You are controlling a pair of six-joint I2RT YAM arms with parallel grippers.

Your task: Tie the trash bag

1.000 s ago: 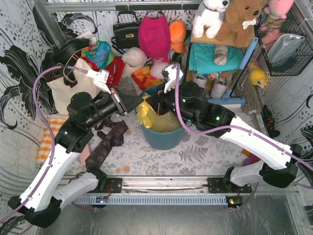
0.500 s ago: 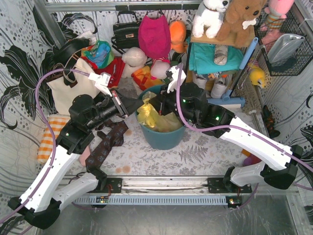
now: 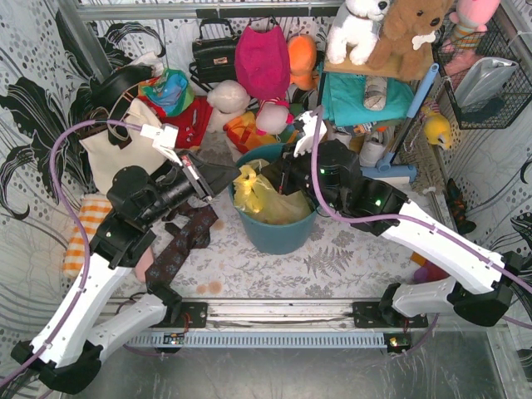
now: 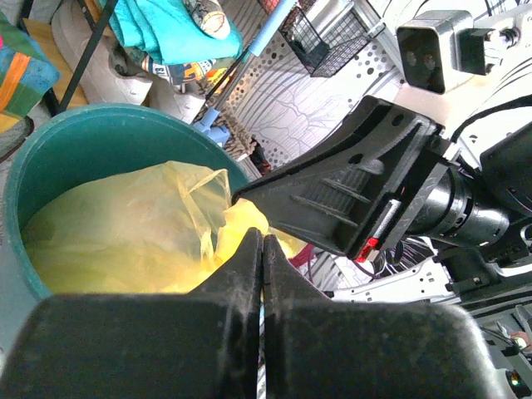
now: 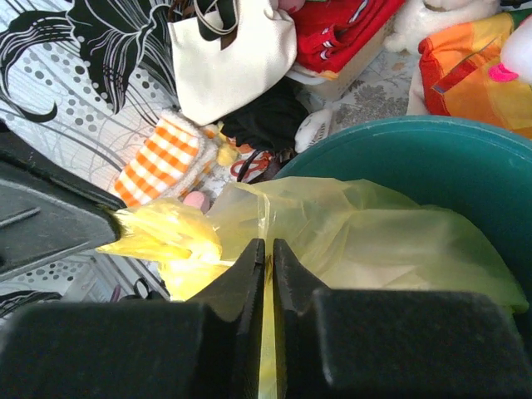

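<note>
Pinching the trash bag from both sides over the bin

Trash bag (image 3: 264, 201): thin yellow-green plastic, crinkled. It sits inside the teal bin (image 3: 274, 239), with its loose top bunched above the rim. The bin stands on the bench (image 3: 349, 266), between my two arms.

Left jaws: closed flat, with no gap showing in the left wrist view. Their tip meets the bag's upper edge on the left side of the bin. In the right wrist view a twisted wad of yellow plastic comes straight out of that tip, so I read it as gripped.

Right jaws: closed down to a hairline slit. A strip of yellow film shows in the slit in the right wrist view, so they are pinching the bag. They reach over the bin's mouth from the right.

The two tips sit near each other above the bin. I cannot tell whether they touch.

Surroundings: cream tote bag (image 3: 125, 154) with dark straps, behind and left of the bin. Orange-and-white checked cloth (image 3: 79, 237) at the left edge of the bench. Dark patterned cloth (image 3: 183, 241) on the bench, beside my left arm.
</note>
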